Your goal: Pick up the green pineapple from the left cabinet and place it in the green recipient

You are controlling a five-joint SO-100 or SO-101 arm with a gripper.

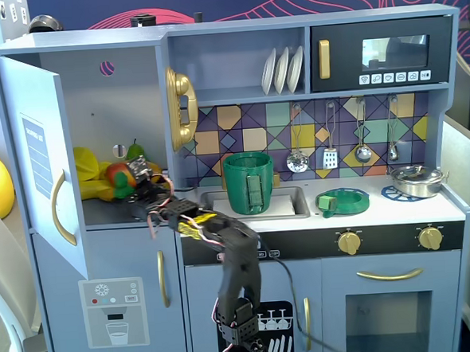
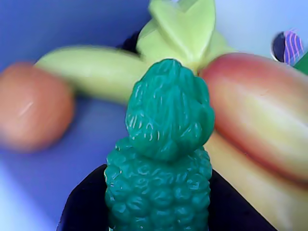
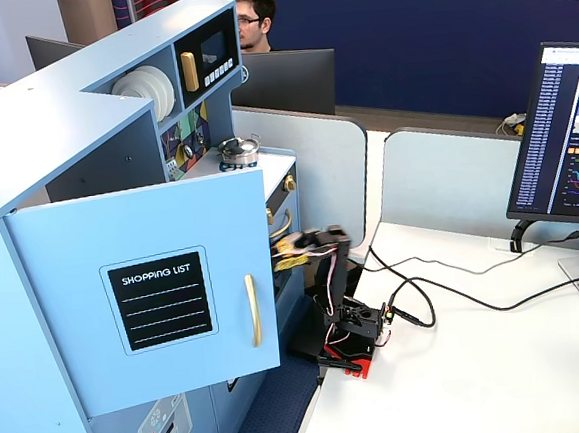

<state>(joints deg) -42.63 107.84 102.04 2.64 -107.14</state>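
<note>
While arm reaches into left cabinet (image 1: 95, 113), gripper (image 1: 139, 175) looks clamped on green pineapple (image 2: 161, 163), dark fingers (image 2: 86, 207) hugging both sides, fruit heap behind. Grasp step in hand. Next: withdraw clear of door, swing right to green recipient (image 1: 249, 183).

The bumpy green pineapple (image 2: 161, 168) sits before a red-yellow mango (image 2: 262, 120) inside the pale blue-grey cabinet (image 1: 78, 98).
</note>
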